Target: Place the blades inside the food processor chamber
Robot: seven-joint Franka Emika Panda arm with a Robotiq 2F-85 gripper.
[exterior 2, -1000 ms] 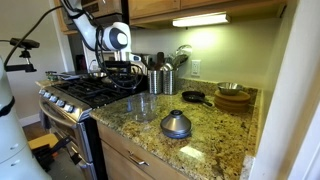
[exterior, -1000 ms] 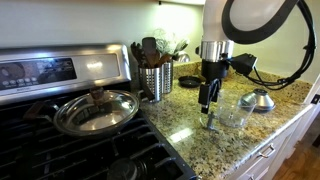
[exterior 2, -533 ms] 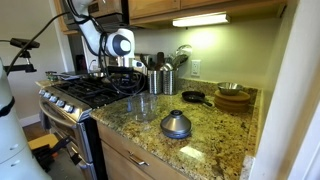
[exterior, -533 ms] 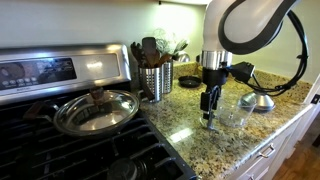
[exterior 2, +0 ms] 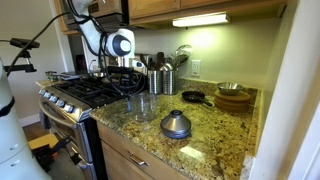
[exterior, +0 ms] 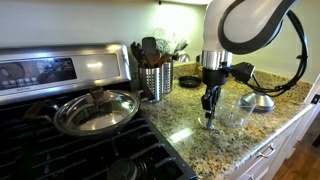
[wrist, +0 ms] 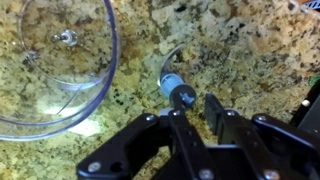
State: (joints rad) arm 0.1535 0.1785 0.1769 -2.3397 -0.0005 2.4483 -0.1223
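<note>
The blades stand upright on the granite counter, a short grey shaft with a light blue collar and a curved blade at the base. My gripper hangs right over them, its jaws narrowed round the shaft top. The left finger is against the shaft and a gap shows beside the right finger. The food processor chamber, a clear bowl with a small hub in its middle, sits beside the blades. In an exterior view the gripper points straight down at the blades, next to the chamber.
A grey dome piece lies beyond the chamber. A steel utensil holder stands by the stove, where a lidded pan sits. A steel bowl on round wooden boards and a small dark pan are further along the counter, whose front edge is close.
The gripper has come down a little over the blades and its jaws have narrowed from wide open to close round the shaft. The chamber and dome stay put.
</note>
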